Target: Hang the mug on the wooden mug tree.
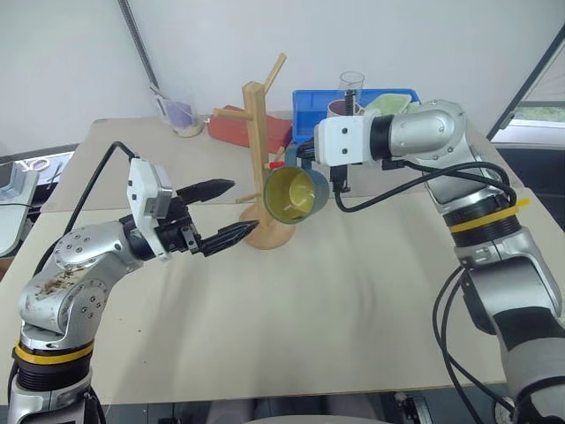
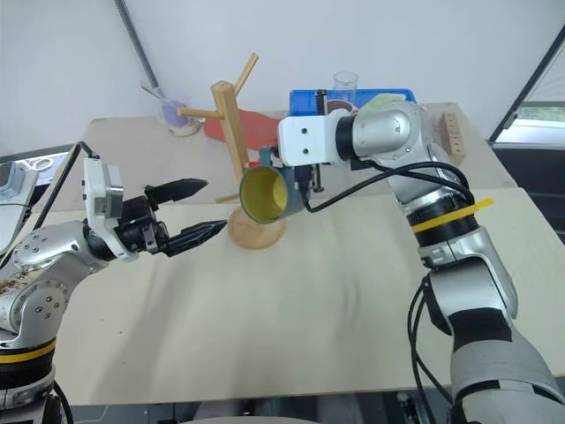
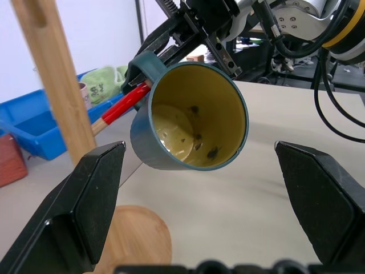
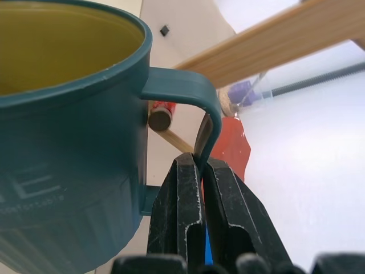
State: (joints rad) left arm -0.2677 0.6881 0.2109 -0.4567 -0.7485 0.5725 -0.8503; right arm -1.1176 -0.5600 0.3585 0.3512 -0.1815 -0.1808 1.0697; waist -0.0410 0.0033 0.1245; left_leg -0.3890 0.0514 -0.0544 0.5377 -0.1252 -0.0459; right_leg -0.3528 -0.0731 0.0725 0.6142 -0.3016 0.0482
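The right claw (image 4: 201, 171) pinches the mug (image 1: 296, 194) handle beside the wooden mug tree (image 1: 259, 159) red peg; a miss could tip the tree. Left claw (image 1: 222, 212) waits open

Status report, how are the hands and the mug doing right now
Right hand shut on the mug handle. Left hand open, empty. Red-tipped peg at the handle loop, not yet through. Nothing blocking the wooden mug tree.

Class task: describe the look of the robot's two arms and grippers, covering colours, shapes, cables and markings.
Both arms are silver-grey metal with rounded joints, yellow bands, black cables and white boxy wrist housings. The left gripper and right gripper each have two black tapered fingers.
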